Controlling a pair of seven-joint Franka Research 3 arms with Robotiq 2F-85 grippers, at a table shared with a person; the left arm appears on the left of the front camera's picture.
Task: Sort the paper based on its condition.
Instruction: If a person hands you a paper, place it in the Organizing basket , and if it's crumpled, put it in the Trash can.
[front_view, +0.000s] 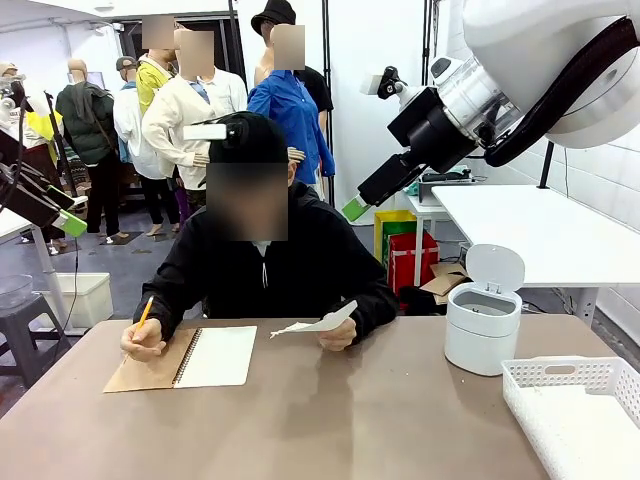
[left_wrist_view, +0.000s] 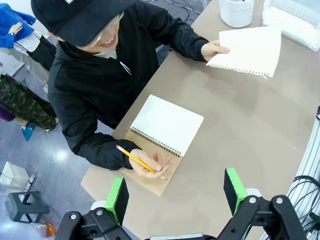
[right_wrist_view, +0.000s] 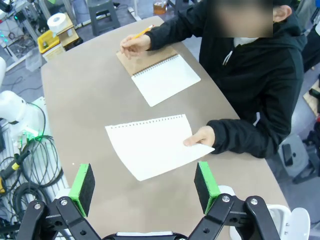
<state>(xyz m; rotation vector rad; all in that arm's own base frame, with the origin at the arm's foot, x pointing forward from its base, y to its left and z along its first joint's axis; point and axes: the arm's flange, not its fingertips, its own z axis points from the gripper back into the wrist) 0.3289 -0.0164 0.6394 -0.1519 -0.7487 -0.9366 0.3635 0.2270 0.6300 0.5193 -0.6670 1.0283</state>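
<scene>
While both my jaws hang wide apart above the surface, a person's hand holds out the smooth paper. Handover pending, I judge; next, my right gripper should descend and pinch its free edge.

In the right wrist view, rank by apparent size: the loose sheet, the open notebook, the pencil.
1. Loose sheet, nearer the camera, so its lead is unsure.
2. Open notebook.
3. Pencil.

A white table stands at the right before a white wall. A grey stool and a white storage bin sit on the grey floor at the left.
</scene>
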